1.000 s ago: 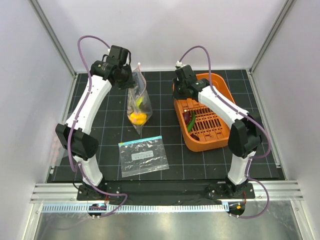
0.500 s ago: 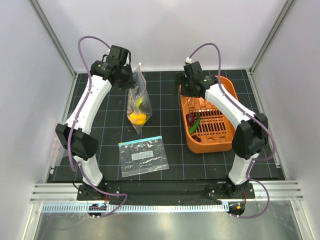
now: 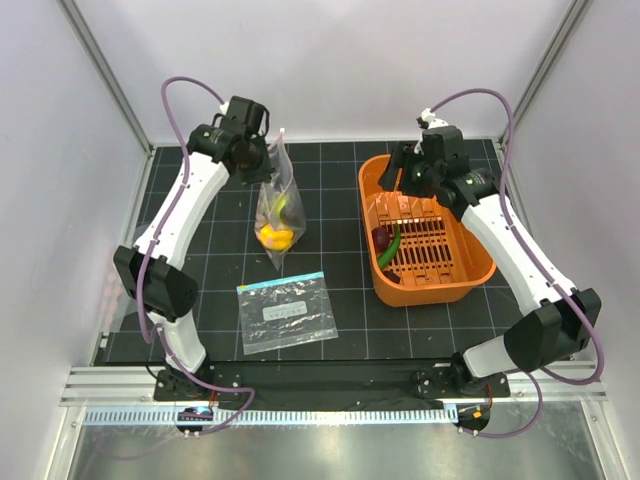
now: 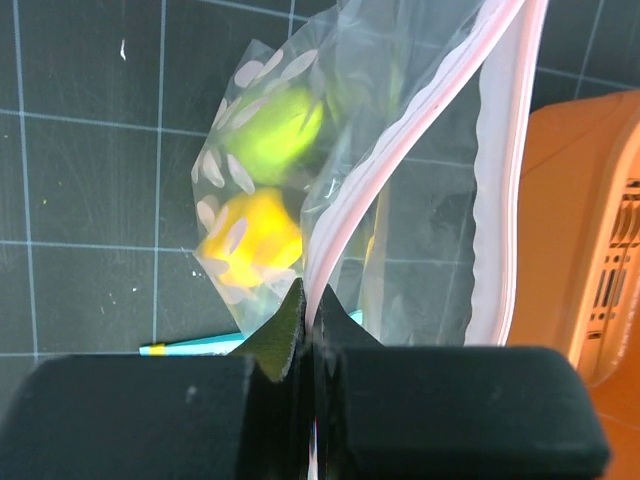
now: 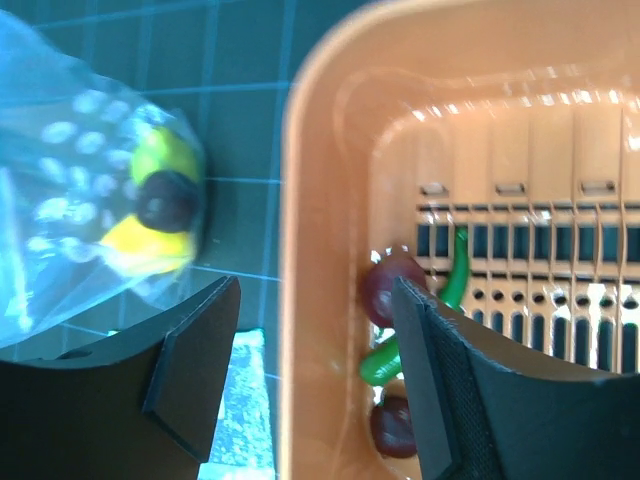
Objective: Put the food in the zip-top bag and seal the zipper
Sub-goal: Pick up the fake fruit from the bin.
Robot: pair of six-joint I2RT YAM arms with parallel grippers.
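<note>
The clear zip-top bag hangs upright over the mat. My left gripper is shut on its pink zipper at one end, with the mouth gaping. Inside lie a yellow pepper and a green round fruit. My right gripper hovers open above the far left rim of the orange basket, holding nothing. In the right wrist view its fingers straddle the basket wall. A slim green chili and dark maroon pieces lie in the basket.
A second clear bag with a teal strip and white label lies flat on the black grid mat near the front. White walls and metal frame rails close in the mat on three sides.
My right gripper opened, let go of the basket's left rim and rose, moving slightly right. The basket slid right and straightened. The left arm still holds the bag.
</note>
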